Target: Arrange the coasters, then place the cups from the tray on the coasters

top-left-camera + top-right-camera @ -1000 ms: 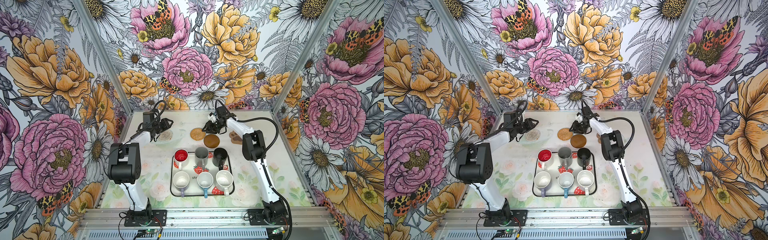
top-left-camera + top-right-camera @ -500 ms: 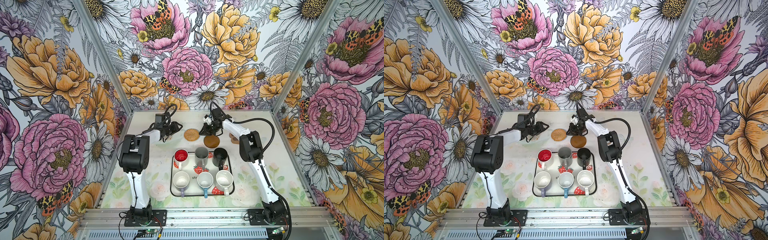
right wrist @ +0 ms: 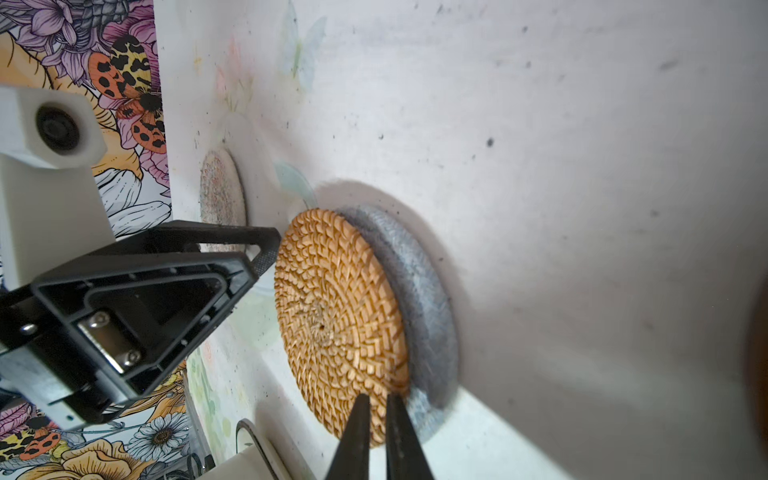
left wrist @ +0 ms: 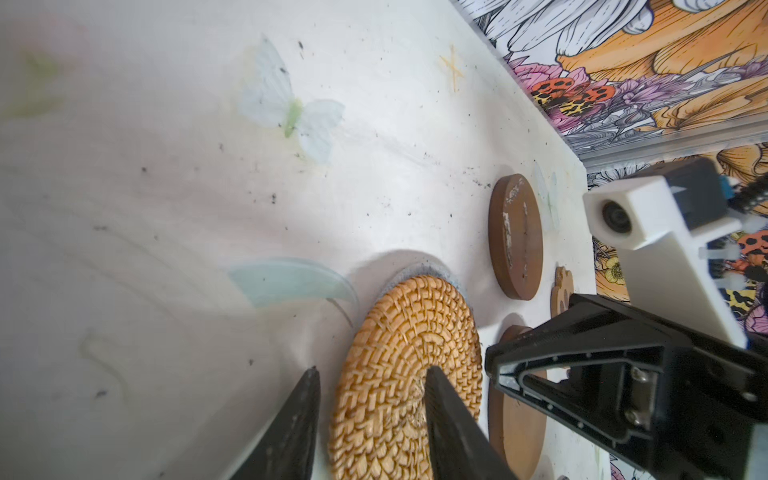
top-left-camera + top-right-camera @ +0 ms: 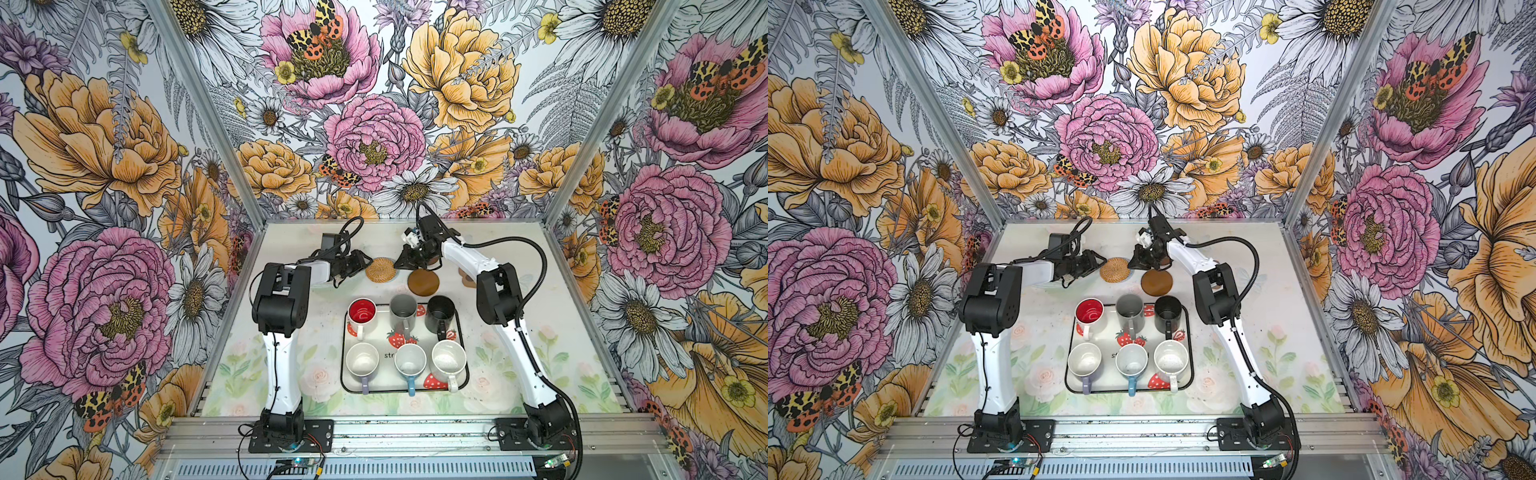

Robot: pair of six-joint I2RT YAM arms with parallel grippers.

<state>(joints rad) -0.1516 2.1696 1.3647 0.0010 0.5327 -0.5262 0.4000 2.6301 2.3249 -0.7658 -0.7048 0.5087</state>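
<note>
A strawberry tray (image 5: 384, 384) at the table's front holds all six cups (image 5: 403, 307). Coaster arranging is in hand at the back. The right gripper (image 3: 377, 399) pinches the tan woven coaster (image 3: 336, 307), which overlaps the grey woven coaster (image 3: 424, 299). The left gripper (image 4: 372, 370) straddles its edge, jaws apart. Next, probably, close them on it.

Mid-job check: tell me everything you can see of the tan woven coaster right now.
The tan woven coaster is a round, rattan-like disc with a spiral weave. It lies beyond the tray, stacked off-centre on the grey woven coaster, leaving a grey crescent showing. The left pincer is open and straddles its edge, one tip over the weave. The right pincer, tips narrowly parted, sits at its opposite rim; a grip cannot be confirmed.
</note>
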